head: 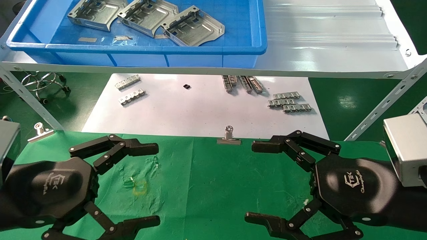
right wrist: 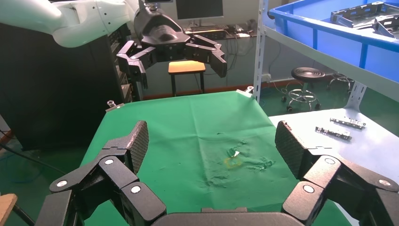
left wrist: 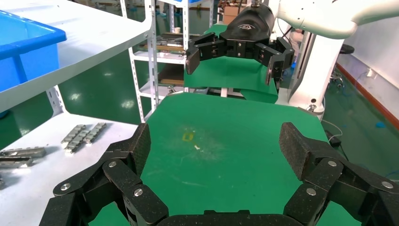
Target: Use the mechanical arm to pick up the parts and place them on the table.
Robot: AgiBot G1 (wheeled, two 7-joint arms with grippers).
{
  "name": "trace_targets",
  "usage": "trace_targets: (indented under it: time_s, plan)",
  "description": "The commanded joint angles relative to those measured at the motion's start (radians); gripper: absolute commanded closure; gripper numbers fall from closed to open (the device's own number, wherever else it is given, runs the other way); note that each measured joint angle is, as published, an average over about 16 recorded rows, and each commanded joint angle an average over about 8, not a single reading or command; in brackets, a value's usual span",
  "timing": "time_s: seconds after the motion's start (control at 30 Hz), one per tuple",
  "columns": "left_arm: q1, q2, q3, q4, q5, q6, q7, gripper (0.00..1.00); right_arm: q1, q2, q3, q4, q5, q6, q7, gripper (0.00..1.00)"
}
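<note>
Three silvery stamped sheet-metal plates [head: 146,18] lie side by side in the blue plastic bin [head: 233,50] on the pale grey metal shelf [head: 330,43]. Below, small silver toothed strips [head: 289,102] rest on the white sheet [head: 186,113], behind the green cloth-covered desk [head: 206,180].

We see three silvery stamped metal parts [head: 146,16] lying flat side by side, overlapping a little, each with ribs, folded rims and one curved edge. Below us the green table [head: 206,180] is wrinkled. Both our black grippers, left [head: 151,183] and right [head: 257,181], hover above it, fingers spread wide, holding nothing.
</note>
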Motion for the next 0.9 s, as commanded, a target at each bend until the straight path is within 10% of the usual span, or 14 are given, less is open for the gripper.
trace_targets:
  time_s: [0.03,0.37,0.63,0.9]
  plan:
    - [0.000,0.000,0.000,0.000,0.000,0.000,0.000,0.00,0.000,0.000,0.000,0.000,0.000,0.000,0.000,0.00]
    - [0.000,0.000,0.000,0.000,0.000,0.000,0.000,0.00,0.000,0.000,0.000,0.000,0.000,0.000,0.000,0.00]
    - [0.000,0.000,-0.001,0.001,-0.001,-0.002,-0.001,0.00,0.000,0.000,0.000,0.000,0.000,0.000,0.000,0.98]
    - [-0.021,0.023,-0.017,0.019,-0.005,-0.086,-0.017,0.00,0.000,0.000,0.000,0.000,0.000,0.000,0.000,1.00]
